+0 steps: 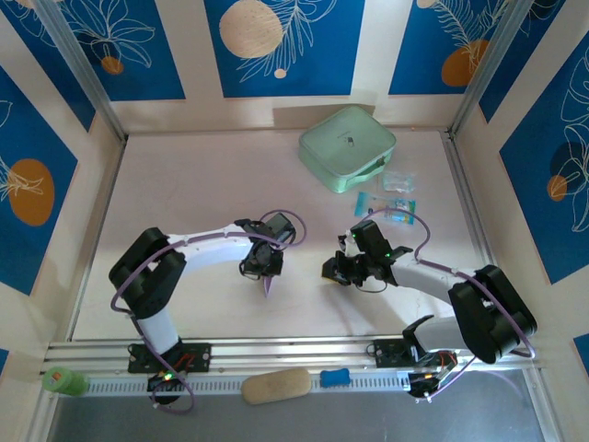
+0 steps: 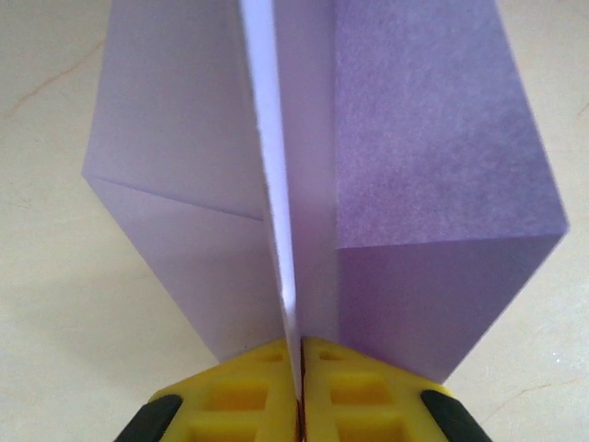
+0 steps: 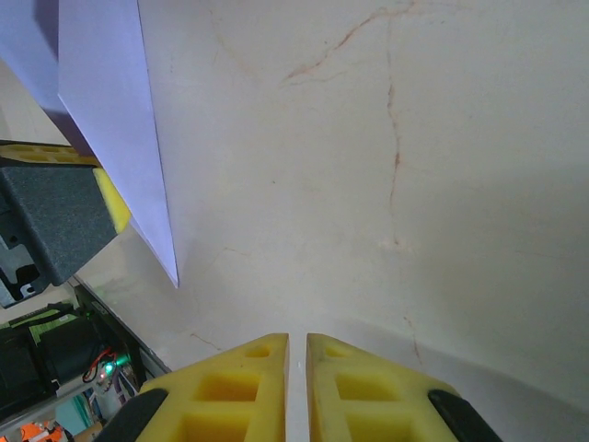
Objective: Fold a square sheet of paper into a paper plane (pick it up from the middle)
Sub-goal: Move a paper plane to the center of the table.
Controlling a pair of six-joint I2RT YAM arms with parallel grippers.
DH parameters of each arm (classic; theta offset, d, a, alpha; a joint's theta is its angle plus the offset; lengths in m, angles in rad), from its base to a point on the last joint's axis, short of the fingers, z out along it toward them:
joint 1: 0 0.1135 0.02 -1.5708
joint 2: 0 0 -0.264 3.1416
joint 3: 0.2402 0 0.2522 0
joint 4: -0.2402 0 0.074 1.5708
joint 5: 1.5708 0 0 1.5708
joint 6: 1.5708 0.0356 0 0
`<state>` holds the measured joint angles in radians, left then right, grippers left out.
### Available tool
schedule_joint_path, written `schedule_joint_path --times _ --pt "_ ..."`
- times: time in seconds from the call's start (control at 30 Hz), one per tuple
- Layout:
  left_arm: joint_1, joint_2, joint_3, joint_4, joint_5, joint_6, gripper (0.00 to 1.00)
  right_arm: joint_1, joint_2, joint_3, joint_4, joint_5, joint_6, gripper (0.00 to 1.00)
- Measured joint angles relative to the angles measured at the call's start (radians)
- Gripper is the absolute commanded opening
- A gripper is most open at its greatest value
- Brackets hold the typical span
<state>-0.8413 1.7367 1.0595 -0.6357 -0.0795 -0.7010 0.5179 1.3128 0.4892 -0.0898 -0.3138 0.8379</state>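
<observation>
The left claw [image 2: 299,373] is clamped on the centre ridge of the lavender paper plane [image 2: 405,184], whose wings spread to either side above the desk [image 1: 202,184], near its middle. Just to the right, the right claw [image 3: 296,354] hovers over bare desk, its jaws nearly together and gripping nothing. A mint-green case [image 1: 347,147] lies at the back, just right of centre.

Bright even light, soft shadows, sharp
</observation>
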Motion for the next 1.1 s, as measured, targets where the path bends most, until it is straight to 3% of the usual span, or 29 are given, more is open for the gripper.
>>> schedule_joint_path --times 0.27,1.1 --pt "0.000 -0.047 0.000 0.025 0.001 -0.001 0.13 0.007 0.003 0.003 0.010 -0.001 0.000 0.13" --pt "-0.002 0.010 0.000 0.030 0.023 0.000 0.17 0.008 0.011 0.003 0.014 0.000 0.000 0.13"
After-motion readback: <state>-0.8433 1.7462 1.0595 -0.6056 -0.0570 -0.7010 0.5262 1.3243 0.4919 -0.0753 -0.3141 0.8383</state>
